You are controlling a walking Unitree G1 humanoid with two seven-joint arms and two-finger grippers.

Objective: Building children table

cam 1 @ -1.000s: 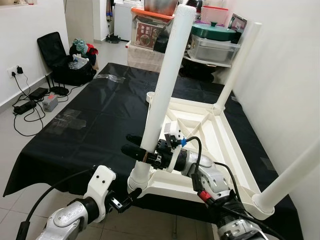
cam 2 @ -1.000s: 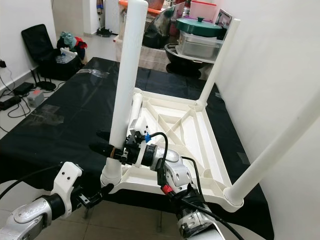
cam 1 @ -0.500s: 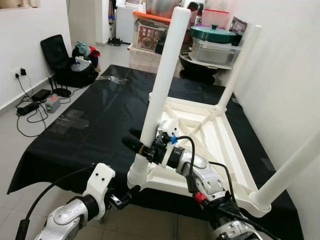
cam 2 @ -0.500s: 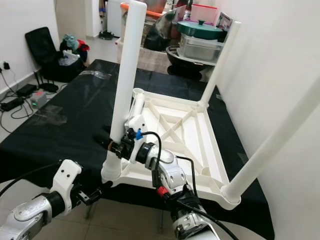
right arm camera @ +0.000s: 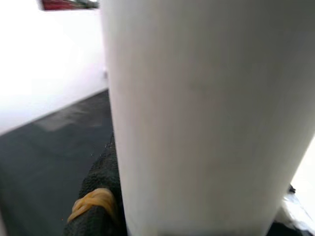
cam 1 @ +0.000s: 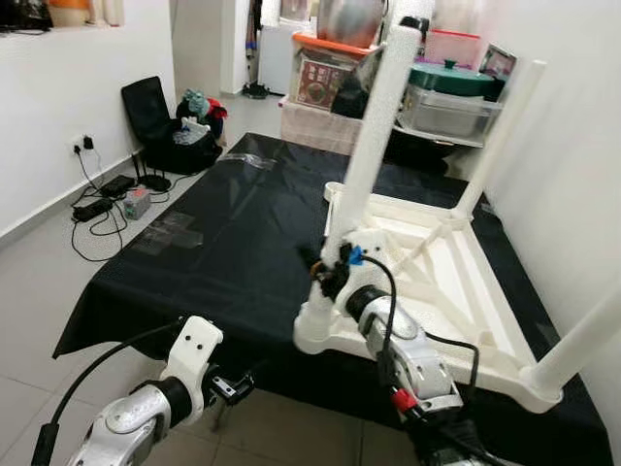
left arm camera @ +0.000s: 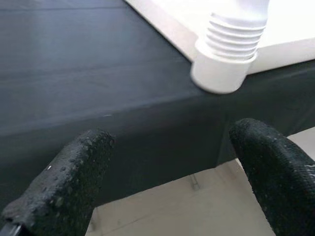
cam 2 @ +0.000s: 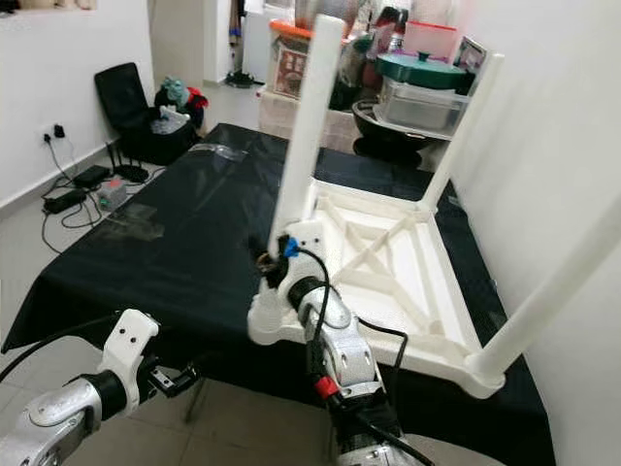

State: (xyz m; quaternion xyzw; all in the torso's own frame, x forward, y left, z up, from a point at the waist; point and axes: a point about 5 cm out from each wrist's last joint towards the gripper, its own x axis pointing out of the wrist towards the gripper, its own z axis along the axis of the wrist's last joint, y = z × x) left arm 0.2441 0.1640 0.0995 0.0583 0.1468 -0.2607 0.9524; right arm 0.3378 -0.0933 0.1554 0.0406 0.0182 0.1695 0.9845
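Since the earlier frame the camera had pulled back; the upturned white table (cam 1: 437,282) lay at centre-right on the black bench (cam 1: 223,243), right gripper (cam 1: 315,264) fingers clamped on its near leg (cam 1: 374,146); left gripper (left arm camera: 172,162) fingers apart, lower left

Your black-covered table (cam 1: 223,243), white upturned children's table (cam 1: 441,291) lying on its right half, clear tape patch (cam 1: 173,229) left of it.

Black cloth (cam 1: 233,223) covers counter. Black bag (cam 1: 165,121) on floor by wall; cables and adapter (cam 1: 121,199) nearby. Stacked containers (cam 1: 451,92) behind, contents unclear.
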